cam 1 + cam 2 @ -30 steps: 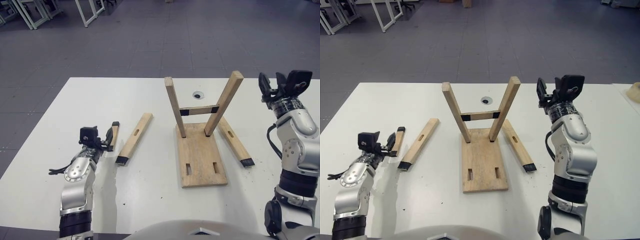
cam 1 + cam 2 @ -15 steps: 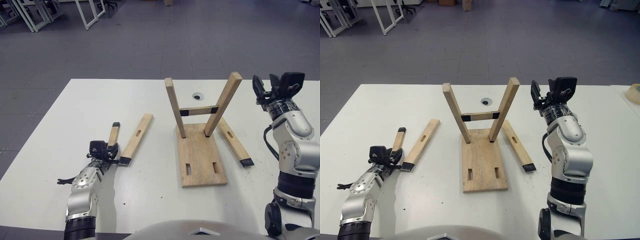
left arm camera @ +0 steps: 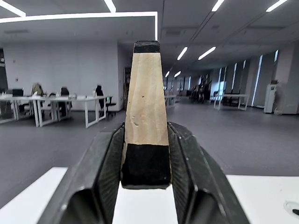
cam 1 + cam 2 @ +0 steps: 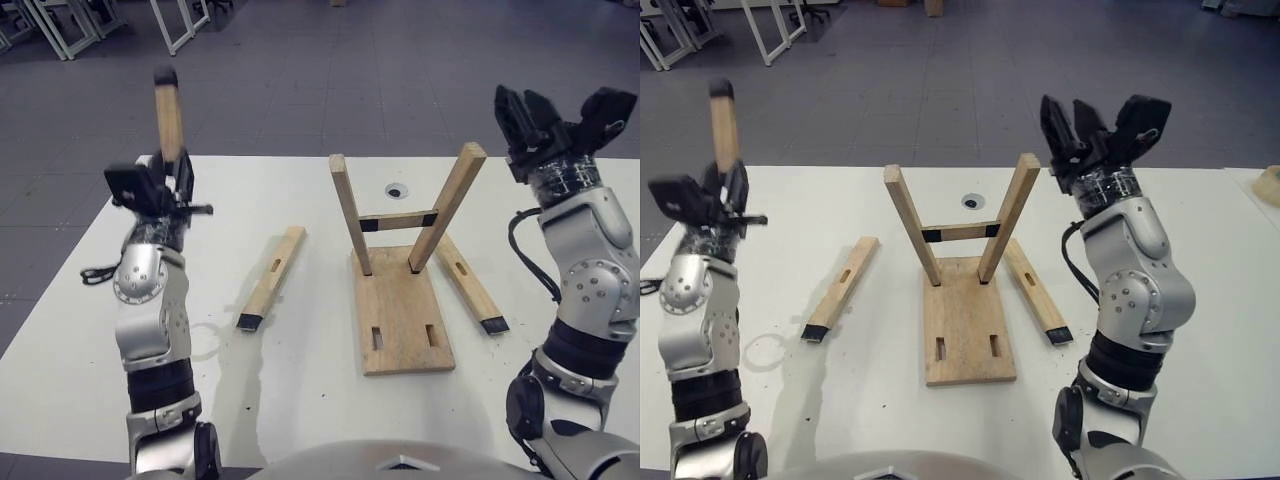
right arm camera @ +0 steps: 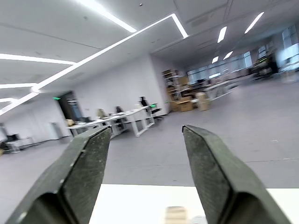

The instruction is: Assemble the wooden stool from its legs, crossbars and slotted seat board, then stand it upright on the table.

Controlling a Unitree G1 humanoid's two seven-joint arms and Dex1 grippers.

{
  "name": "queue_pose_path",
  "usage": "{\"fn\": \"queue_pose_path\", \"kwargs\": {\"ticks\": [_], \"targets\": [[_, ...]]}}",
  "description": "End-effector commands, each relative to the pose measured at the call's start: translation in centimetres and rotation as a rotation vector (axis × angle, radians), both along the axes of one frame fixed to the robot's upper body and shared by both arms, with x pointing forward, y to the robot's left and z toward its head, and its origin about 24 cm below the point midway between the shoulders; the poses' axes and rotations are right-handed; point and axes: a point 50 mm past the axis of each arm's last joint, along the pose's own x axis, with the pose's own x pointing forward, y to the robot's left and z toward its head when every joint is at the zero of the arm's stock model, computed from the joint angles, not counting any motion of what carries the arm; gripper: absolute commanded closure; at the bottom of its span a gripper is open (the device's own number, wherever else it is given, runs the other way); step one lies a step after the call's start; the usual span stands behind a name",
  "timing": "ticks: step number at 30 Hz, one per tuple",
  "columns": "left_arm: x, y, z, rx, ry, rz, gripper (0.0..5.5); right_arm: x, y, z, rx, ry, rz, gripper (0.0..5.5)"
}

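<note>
The slotted seat board [image 4: 403, 309] lies flat mid-table with two legs [image 4: 350, 213] standing in its far slots, joined by a crossbar [image 4: 399, 221]. A loose leg [image 4: 270, 275] lies left of the board, another leg [image 4: 468, 281] on its right. My left gripper [image 4: 165, 185] is raised above the table's left side, shut on a short black-tipped crossbar [image 4: 168, 115] that points straight up; the left wrist view shows the crossbar [image 3: 145, 123] clamped between both fingers [image 3: 105, 170]. My right gripper [image 4: 562, 115] is held high at the right, open, with nothing between its fingers [image 5: 88, 170].
A small round hole [image 4: 397, 189] sits in the white table [image 4: 300, 390] behind the stool frame. Bare tabletop lies in front of the board and at the far left. Desks and chairs stand in the room beyond.
My left gripper closed on the short crossbar lying at the table's left and lifted it upright. My right gripper rose slightly and its fingers spread wider.
</note>
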Motion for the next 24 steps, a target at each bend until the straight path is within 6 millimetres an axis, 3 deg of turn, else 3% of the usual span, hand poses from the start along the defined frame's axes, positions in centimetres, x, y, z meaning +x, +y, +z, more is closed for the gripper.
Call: {"fn": "queue_pose_path", "kwargs": {"ticks": [1,3,7,15,24], "targets": [[0.2,-5.6,4.5,0.059,-0.181,-0.227,4.19,-1.3,3.7,0.3,0.130,0.053,0.244,1.95],[-0.6,-7.8,5.2,0.103,-0.198,-0.368,4.19,-1.8,5.2,0.3,0.207,0.100,0.365,1.63],[-2.3,-10.5,5.1,0.281,-0.162,-0.623,4.19,-2.5,6.5,1.1,0.337,0.175,0.574,1.63],[-3.7,-12.0,3.7,0.436,-0.084,-0.795,4.19,-4.0,7.3,3.5,0.409,0.157,0.779,1.63],[-3.6,-10.4,3.5,0.509,-0.064,-0.765,4.19,-3.5,5.6,3.2,0.393,0.158,0.737,3.26]]}}
